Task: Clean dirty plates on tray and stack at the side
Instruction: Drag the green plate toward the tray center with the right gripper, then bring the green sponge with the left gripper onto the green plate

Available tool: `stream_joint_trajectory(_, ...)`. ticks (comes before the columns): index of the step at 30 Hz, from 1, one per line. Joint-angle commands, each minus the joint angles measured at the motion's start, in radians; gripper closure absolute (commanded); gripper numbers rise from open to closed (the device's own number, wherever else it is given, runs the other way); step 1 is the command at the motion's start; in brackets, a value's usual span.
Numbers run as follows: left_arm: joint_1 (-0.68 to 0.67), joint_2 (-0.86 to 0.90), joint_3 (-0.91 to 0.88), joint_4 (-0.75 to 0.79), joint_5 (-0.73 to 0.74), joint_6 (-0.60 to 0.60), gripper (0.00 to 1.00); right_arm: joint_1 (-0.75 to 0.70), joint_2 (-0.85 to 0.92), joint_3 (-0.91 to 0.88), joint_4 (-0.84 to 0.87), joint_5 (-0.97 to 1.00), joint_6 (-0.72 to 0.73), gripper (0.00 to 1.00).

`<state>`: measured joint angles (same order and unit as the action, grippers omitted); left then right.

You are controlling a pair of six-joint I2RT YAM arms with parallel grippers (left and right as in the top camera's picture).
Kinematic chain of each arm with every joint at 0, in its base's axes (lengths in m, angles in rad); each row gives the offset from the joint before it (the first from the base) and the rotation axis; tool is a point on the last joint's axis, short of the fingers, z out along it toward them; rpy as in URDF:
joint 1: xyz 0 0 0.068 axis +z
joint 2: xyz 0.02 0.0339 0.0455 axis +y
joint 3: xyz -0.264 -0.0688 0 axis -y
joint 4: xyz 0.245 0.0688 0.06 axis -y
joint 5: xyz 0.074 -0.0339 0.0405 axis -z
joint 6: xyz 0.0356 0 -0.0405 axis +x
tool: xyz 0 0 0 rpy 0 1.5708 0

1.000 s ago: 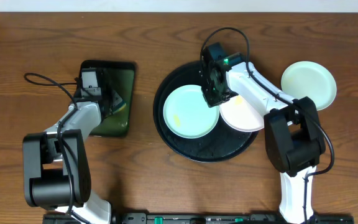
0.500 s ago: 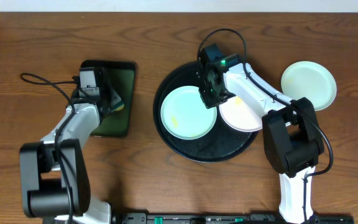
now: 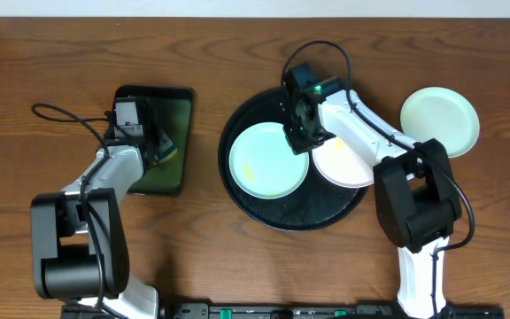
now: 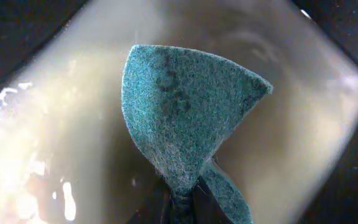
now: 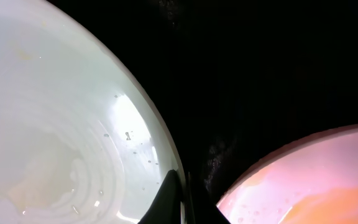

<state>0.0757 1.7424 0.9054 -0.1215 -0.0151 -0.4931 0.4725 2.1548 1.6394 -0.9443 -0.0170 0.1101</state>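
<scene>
**Overhead view.** Over the last second the right tool [image 3: 300, 142] has shifted slightly left. The mint plate [image 3: 268, 160] at its tip has moved left with it across the round black tray [image 3: 295, 211]. I judge this to be a repositioning step: the plate is being steadied for wiping and is not yet clean, as a yellowish mark shows on it. The white plate [image 3: 345, 166] lies on the right part of the tray, just beside the mint plate, and has not moved. A second pale plate [image 3: 441, 120] rests on the table [image 3: 60, 53] at far right, apart from the tray. I take it as the start of the stack. The right arm reaches from near right, up and left over the white plate. The left arm has swung a little and come back. The left tool [image 3: 160, 146] hangs over the rectangular tray [image 3: 149, 182] at left.

**Left wrist view.** The left tool is closed on a folded teal scouring pad [image 4: 185, 118], pinched at its lower point, above cloudy liquid in the rectangular tray.

**Right wrist view.** The right tool's fingers are fully together at the mint plate's rim. I cannot tell whether the rim is nipped between them or only pushed. Wet streaks mark that plate and the white plate carries orange smears, so I judge both need wiping.
</scene>
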Motion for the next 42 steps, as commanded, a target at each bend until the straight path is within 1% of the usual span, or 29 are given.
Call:
stream_joint_trajectory(1, 0.0, -0.075, -0.008, -0.013, -0.02, 0.021, 0.92, -0.012, -0.03, -0.011, 0.003, 0.09, 0.077, 0.99)
stream_joint_trajectory(4, -0.003, -0.176, -0.008, -0.037, -0.01, 0.02, 0.92, -0.037, -0.03, -0.011, 0.01, 0.091, 0.076, 0.99)
stream_joint_trajectory(6, -0.005, -0.248, -0.008, -0.05, 0.034, 0.02, 0.92, -0.053, -0.03, -0.011, 0.017, 0.085, 0.071, 0.99)
stream_joint_trajectory(10, -0.005, -0.344, -0.008, -0.054, 0.154, 0.02, 0.92, -0.069, -0.029, -0.011, 0.022, -0.017, -0.041, 0.99)
stream_joint_trajectory(14, -0.005, -0.365, -0.009, -0.068, 0.241, 0.02, 0.92, -0.066, -0.029, -0.013, 0.026, -0.056, -0.048, 0.99)
stream_joint_trajectory(19, -0.033, -0.362, -0.009, -0.079, 0.488, 0.047, 0.92, -0.045, -0.029, -0.037, 0.067, -0.055, -0.042, 0.99)
stream_joint_trajectory(21, -0.066, -0.362, -0.009, -0.082, 0.553, 0.047, 0.92, -0.039, -0.029, -0.061, 0.105, -0.053, -0.015, 0.99)
stream_joint_trajectory(23, -0.114, -0.362, -0.009, -0.1, 0.572, 0.035, 0.92, -0.039, -0.029, -0.094, 0.152, -0.034, 0.048, 0.99)
stream_joint_trajectory(25, -0.179, -0.362, -0.009, -0.119, 0.572, 0.011, 0.92, -0.043, -0.029, -0.132, 0.2, -0.029, 0.112, 0.99)
stream_joint_trajectory(27, -0.245, -0.362, -0.009, -0.134, 0.537, -0.023, 0.92, -0.043, -0.029, -0.169, 0.243, -0.029, 0.15, 0.99)
stream_joint_trajectory(30, -0.349, -0.362, -0.009, -0.151, 0.385, -0.103, 0.92, -0.043, -0.029, -0.205, 0.285, -0.039, 0.169, 0.99)
stream_joint_trajectory(32, -0.424, -0.357, -0.009, -0.15, 0.254, -0.153, 0.92, -0.042, -0.029, -0.212, 0.29, -0.042, 0.175, 0.99)
stream_joint_trajectory(35, -0.516, -0.333, -0.009, -0.145, 0.097, -0.241, 0.92, -0.04, -0.029, -0.212, 0.29, -0.041, 0.174, 0.99)
stream_joint_trajectory(39, -0.591, -0.266, -0.009, -0.084, -0.006, -0.294, 0.92, -0.039, -0.029, -0.212, 0.29, -0.042, 0.174, 0.99)
stream_joint_trajectory(42, -0.61, -0.183, -0.009, 0.016, -0.02, -0.296, 0.92, -0.039, -0.029, -0.212, 0.29, -0.041, 0.174, 0.99)
